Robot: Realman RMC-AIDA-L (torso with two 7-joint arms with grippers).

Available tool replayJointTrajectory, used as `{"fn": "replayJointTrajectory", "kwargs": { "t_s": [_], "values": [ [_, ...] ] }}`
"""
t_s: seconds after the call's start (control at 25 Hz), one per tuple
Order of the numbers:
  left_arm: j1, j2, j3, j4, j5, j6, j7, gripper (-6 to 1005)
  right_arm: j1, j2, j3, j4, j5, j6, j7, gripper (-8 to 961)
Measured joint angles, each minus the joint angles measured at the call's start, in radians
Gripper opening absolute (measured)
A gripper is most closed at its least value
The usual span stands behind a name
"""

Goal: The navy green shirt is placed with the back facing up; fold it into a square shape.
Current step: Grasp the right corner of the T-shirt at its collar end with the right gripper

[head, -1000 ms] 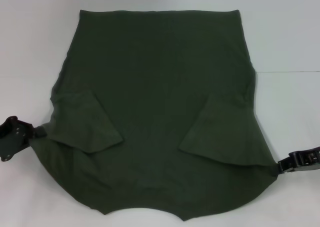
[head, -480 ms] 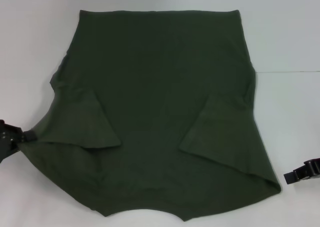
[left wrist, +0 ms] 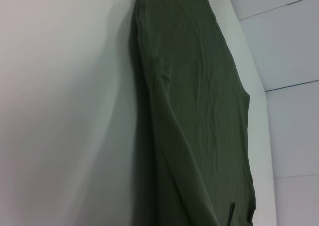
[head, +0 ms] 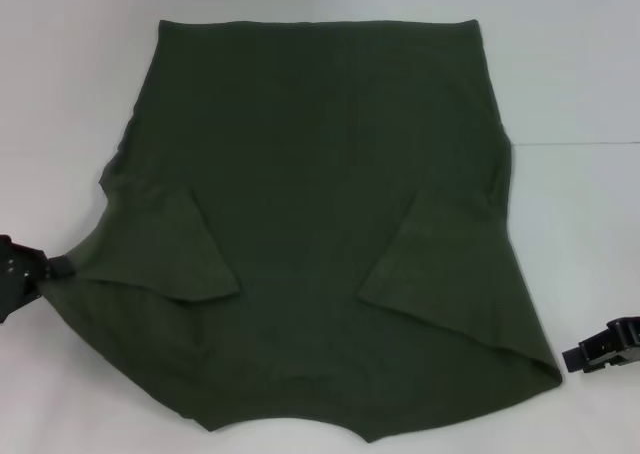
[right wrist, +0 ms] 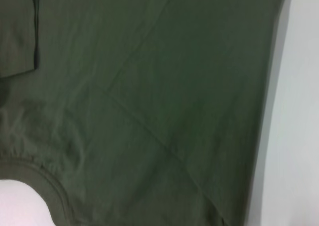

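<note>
The navy green shirt (head: 320,204) lies spread on the white table, with both sleeves folded inward over its body. At the table's left edge, my left gripper (head: 48,270) is shut on the shirt's near left corner, and the cloth is drawn to a point there. My right gripper (head: 585,354) is open near the right edge, a short gap away from the shirt's near right corner, which lies flat. The left wrist view runs along the shirt's (left wrist: 194,116) edge. The right wrist view shows the shirt's cloth (right wrist: 149,96) with a curved neckline seam and white table beside it.
The white table (head: 580,74) surrounds the shirt, with bare surface to the left, right and far side. A thin seam line in the table runs off to the right of the shirt.
My right gripper let go of the shirt's right corner and drew back to the right; that corner now lies flat. My left gripper pulled its corner outward to the left.
</note>
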Motion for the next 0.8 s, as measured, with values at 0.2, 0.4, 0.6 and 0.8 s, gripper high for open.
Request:
{"fn": "replayJointTrajectory", "kwargs": {
  "t_s": [0.2,0.4,0.6,0.8],
  "values": [
    [-0.005,0.002,0.001,-0.020,0.000,-0.015,0.006,3,0.002,0.015,-0.006,0.005,0.000,0.022,0.008,266],
    [-0.006,0.002,0.000,-0.020,0.000,-0.015,0.007,3,0.009,0.020,-0.011,0.032,0.000,0.055,0.013,488],
    [-0.005,0.001,0.000,-0.020,0.001,-0.015,0.007,2,0.011,0.021,-0.016,0.042,0.001,0.079,0.020,596],
    [-0.006,-0.002,-0.004,-0.020,0.001,-0.015,0.007,2,0.014,0.029,-0.017,0.043,0.000,0.094,0.021,600]
  ]
}}
